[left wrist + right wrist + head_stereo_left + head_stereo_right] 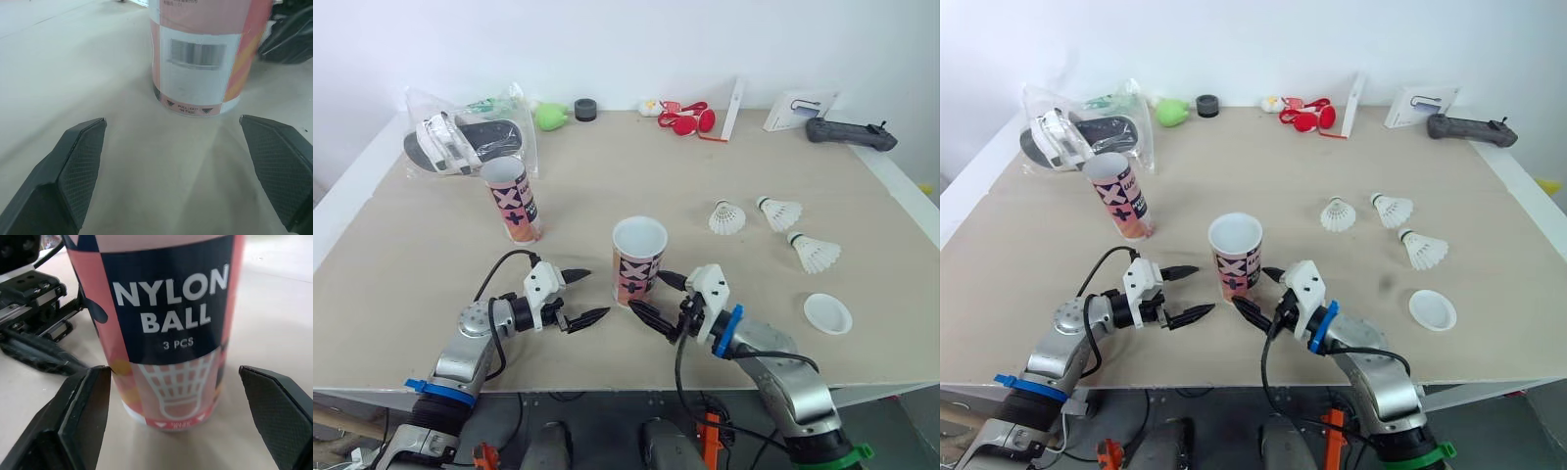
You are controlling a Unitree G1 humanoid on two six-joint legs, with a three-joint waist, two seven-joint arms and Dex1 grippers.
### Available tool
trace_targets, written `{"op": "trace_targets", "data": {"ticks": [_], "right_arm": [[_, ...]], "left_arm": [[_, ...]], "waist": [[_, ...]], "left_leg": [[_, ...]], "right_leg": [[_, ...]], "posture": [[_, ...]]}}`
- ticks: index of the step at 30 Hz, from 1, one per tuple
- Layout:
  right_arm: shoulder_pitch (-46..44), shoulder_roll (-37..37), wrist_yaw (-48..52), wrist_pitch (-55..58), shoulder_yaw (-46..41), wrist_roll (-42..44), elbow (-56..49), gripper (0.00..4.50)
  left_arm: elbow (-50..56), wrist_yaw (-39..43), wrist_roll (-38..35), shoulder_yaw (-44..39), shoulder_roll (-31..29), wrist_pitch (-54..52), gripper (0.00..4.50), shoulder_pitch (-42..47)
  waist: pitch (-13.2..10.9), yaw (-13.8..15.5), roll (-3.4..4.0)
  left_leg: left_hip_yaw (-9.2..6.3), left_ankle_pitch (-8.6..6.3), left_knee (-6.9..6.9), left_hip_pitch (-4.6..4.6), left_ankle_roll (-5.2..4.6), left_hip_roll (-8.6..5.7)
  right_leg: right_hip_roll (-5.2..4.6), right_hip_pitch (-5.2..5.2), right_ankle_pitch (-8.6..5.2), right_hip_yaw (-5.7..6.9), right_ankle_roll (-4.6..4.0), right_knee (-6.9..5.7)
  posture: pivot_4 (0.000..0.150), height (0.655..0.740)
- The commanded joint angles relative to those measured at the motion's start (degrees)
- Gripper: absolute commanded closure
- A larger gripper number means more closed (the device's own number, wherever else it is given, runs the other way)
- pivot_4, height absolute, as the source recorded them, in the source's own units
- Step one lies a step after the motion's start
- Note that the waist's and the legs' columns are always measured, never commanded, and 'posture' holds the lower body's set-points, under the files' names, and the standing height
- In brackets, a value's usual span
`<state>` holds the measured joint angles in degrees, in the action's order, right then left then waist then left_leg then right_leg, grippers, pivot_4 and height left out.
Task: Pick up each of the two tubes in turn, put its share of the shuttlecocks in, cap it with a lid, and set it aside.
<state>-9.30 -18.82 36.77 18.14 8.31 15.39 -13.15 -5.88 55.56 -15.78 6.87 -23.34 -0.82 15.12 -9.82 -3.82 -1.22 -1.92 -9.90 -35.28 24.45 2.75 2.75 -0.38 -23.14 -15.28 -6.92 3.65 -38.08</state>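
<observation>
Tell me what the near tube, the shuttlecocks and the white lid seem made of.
Near tube: likely cardboard under a glossy printed wrap reading NYLON BALL. Shuttlecocks: white skirts, so probably nylon, going by that print. Lid: white, smooth, probably plastic.

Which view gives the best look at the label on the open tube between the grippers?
The right wrist view: the open tube sits close, NYLON BALL 3 PCS readable. The left wrist view shows its barcode side and base. The eye views show it whole, upright, between the left gripper and right gripper.
</observation>
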Motion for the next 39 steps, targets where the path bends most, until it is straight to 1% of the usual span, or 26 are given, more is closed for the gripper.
{"op": "trace_targets", "data": {"ticks": [1,5,8,13,20,27,28,29,30,31,32,36,39], "right_arm": [[-2.4,1.1,-0.5,-3.1,0.2,-1.1,2.2,0.02],[-4.7,2.3,0.0,-4.7,0.6,-1.4,6.0,0.02],[-5.8,3.1,0.5,-6.0,0.8,-1.5,8.1,0.02],[-7.8,4.8,1.4,-9.3,1.7,-2.7,12.1,0.02],[-13.0,7.8,2.2,-13.3,1.9,-3.4,20.5,0.02],[-16.3,9.1,2.6,-16.8,1.9,-4.4,26.5,0.02],[-16.5,9.2,2.8,-17.0,1.8,-4.4,26.9,0.54],[-16.6,9.2,3.0,-17.1,1.9,-4.4,27.1,0.8],[-16.7,9.3,3.4,-16.7,2.0,-4.2,27.2,1.16],[-16.7,9.3,3.7,-16.5,2.0,-4.1,27.3,1.4],[-16.7,9.4,3.8,-16.3,1.9,-3.8,27.2,1.52],[-16.2,9.3,3.5,-15.5,1.2,-3.3,25.4,1.52],[-15.1,8.4,2.0,-13.5,-1.2,-1.4,20.0,1.52]], "left_arm": [[6.4,1.1,-4.2,-2.4,-1.4,-2.5,0.0,-1.3],[14.4,1.5,-10.1,-5.7,-4.8,-8.9,0.0,-3.6],[17.4,0.7,-11.8,-6.9,-6.1,-11.5,0.0,-4.2],[17.8,0.0,-11.8,-7.4,-6.0,-12.2,0.0,-4.0],[18.7,-0.4,-11.5,-7.1,-6.1,-11.7,0.0,-5.0],[18.1,-1.5,-10.3,-7.4,-6.0,-10.6,0.0,-5.2],[18.1,-1.7,-10.2,-7.4,-5.8,-10.4,0.0,-5.2],[18.1,-2.0,-10.0,-7.5,-5.7,-10.2,0.0,-5.2],[18.0,-2.3,-9.9,-7.5,-5.7,-10.1,0.0,-5.3],[18.0,-2.4,-9.9,-7.5,-5.6,-10.0,0.0,-5.3],[17.7,-2.6,-9.7,-7.5,-5.5,-9.9,0.0,-5.2],[17.2,-3.3,-9.2,-7.4,-5.1,-9.5,0.0,-4.7],[16.1,-4.5,-8.3,-7.1,-4.4,-9.1,0.0,-3.1]], "waist": [[0.0,0.0,-0.04],[-0.1,0.0,-0.11],[-0.1,-0.1,-0.12],[-0.1,-0.2,-0.13],[-0.1,-0.4,-0.13],[-0.1,-0.4,-0.14],[-0.1,-0.4,-0.13],[-0.1,-0.4,-0.13],[-0.1,-0.4,-0.13],[-0.1,-0.4,-0.13],[-0.1,-0.4,-0.13],[-0.1,-0.4,-0.13],[-0.1,-0.3,-0.13]], "left_leg": [[-0.01,0.0,0.0,0.02,0.0,0.0],[-0.02,-0.02,0.02,0.19,0.02,0.05],[-0.02,-0.03,0.02,0.2,0.03,0.06],[-0.02,-0.03,0.0,0.18,0.03,0.05],[-0.02,-0.02,-0.01,0.18,0.03,0.06],[-0.02,-0.02,-0.01,0.18,0.03,0.06],[-0.02,-0.02,-0.01,0.18,0.03,0.06],[-0.02,-0.02,-0.01,0.18,0.03,0.06],[-0.02,-0.02,-0.01,0.17,0.03,0.06],[-0.02,-0.02,-0.01,0.17,0.03,0.06],[-0.02,-0.02,-0.01,0.17,0.03,0.06],[-0.02,-0.02,-0.01,0.17,0.03,0.06],[-0.02,-0.02,-0.01,0.18,0.03,0.06]], "right_leg": [[0.0,0.0,0.01,0.01,0.02,0.0],[0.02,-0.17,0.01,0.04,0.04,-0.02],[0.02,-0.17,-0.01,0.05,0.04,-0.02],[0.02,-0.16,0.03,0.05,0.05,-0.02],[0.04,-0.16,0.06,0.05,0.03,-0.03],[0.04,-0.15,0.06,0.05,0.03,-0.04],[0.04,-0.15,0.07,0.05,0.03,-0.04],[0.04,-0.15,0.07,0.05,0.02,-0.04],[0.04,-0.15,0.08,0.05,0.02,-0.05],[0.04,-0.15,0.08,0.05,0.02,-0.05],[0.04,-0.15,0.08,0.05,0.02,-0.05],[0.04,-0.15,0.08,0.05,0.02,-0.06],[0.04,-0.15,0.08,0.05,0.01,-0.06]], "posture": [[0.15,0.74],[0.15,0.74],[0.15,0.74],[0.15,0.74],[0.15,0.74],[0.15,0.74],[0.15,0.74],[0.15,0.74],[0.15,0.74],[0.15,0.74],[0.15,0.74],[0.15,0.74],[0.15,0.74]]}}
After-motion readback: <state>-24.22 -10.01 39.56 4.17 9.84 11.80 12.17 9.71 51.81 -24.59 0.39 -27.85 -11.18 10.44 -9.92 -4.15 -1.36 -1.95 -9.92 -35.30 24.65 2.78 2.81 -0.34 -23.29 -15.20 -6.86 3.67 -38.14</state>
